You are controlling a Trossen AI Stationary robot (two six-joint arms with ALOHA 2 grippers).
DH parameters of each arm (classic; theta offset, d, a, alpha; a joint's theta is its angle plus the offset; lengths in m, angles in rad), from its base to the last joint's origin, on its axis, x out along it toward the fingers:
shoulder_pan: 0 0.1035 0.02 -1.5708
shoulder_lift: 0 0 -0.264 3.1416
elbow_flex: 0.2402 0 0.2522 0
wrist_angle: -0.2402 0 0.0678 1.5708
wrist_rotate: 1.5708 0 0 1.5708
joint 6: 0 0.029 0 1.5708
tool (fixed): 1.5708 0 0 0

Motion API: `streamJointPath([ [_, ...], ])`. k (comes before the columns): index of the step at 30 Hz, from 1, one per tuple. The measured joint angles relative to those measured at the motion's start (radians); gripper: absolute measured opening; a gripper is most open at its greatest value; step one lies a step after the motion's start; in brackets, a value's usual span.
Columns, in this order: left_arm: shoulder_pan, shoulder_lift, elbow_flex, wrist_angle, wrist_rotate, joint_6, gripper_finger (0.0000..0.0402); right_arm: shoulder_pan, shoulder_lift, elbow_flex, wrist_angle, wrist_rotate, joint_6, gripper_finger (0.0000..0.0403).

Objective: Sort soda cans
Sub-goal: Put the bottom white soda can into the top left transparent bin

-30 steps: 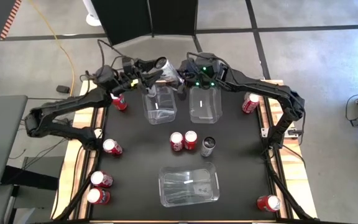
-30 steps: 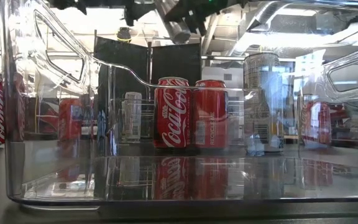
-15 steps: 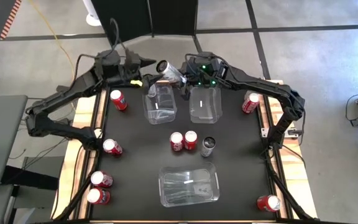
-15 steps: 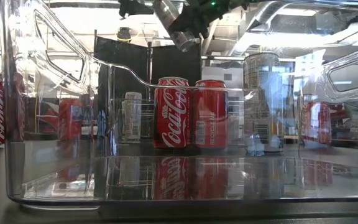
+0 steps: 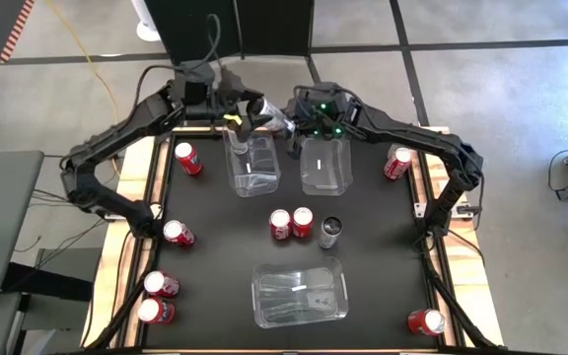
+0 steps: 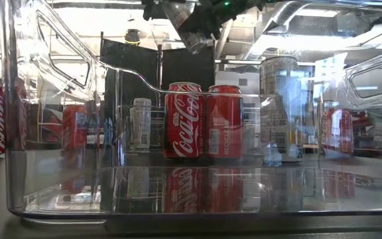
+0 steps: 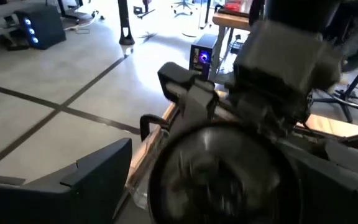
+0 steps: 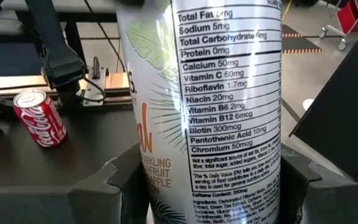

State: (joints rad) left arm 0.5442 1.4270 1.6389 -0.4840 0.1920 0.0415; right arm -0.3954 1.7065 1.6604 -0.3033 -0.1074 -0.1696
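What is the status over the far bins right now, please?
Right gripper shut on silver can, tilted above two far bins. Left gripper open beside it. Nothing blocking.

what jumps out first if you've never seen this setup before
Most striking is the silver can held tilted in the air at the table's far edge, above the two clear bins, with the right pincer closed on it and the left pincer open right beside its end. Next, two red cans stand together mid-table with a silver can just to their right.
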Motion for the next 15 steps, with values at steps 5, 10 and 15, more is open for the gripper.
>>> streamJointPath([
  [5,0.014,0.016,0.081,-0.07,0.008,-0.003,0.0349,-0.001,0.0,0.0,-0.002,0.0,0.01,0.0246],
  [10,0.039,0.013,0.143,-0.189,0.013,0.011,0.0328,-0.007,0.0,0.0,-0.003,0.0,0.02,0.0246],
  [15,0.04,0.014,0.149,-0.211,0.043,0.018,0.0328,-0.007,0.0,0.0,0.001,0.0,0.014,0.0246],
])
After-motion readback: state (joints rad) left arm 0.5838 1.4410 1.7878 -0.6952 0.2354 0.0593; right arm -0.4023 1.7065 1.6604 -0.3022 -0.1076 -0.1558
